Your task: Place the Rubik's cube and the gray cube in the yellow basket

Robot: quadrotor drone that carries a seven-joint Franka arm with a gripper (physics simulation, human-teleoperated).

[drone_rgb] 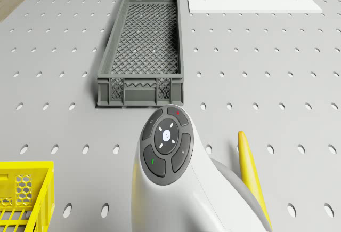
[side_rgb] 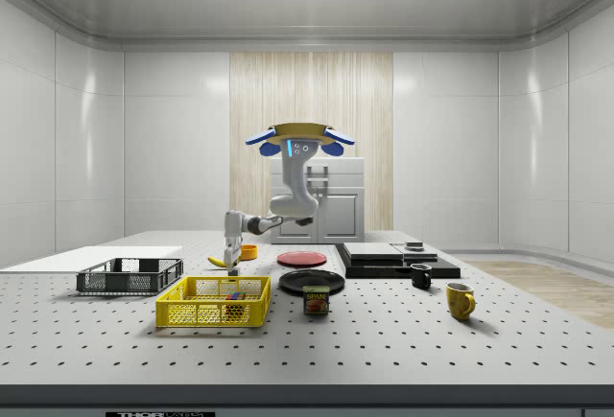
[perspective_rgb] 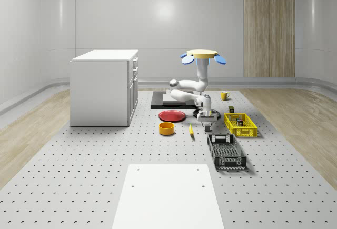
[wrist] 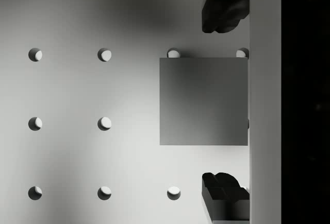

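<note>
While the drone (perspective_rgb: 203,55) hovers, the wide-spread hand (wrist: 225,100) straddles the matte, square-faced gray cube (wrist: 203,101).

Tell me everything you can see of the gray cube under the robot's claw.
The gray cube is a plain, matte block with flat faces and sharp edges, no markings. In the wrist view it sits flat on the perforated table, square to the rows of holes, with its top face toward the camera. The end effector hangs directly above it, open, one dark fingertip on each side of the cube and apart from it. Nothing else touches it; it is not yet in the yellow basket.
</note>
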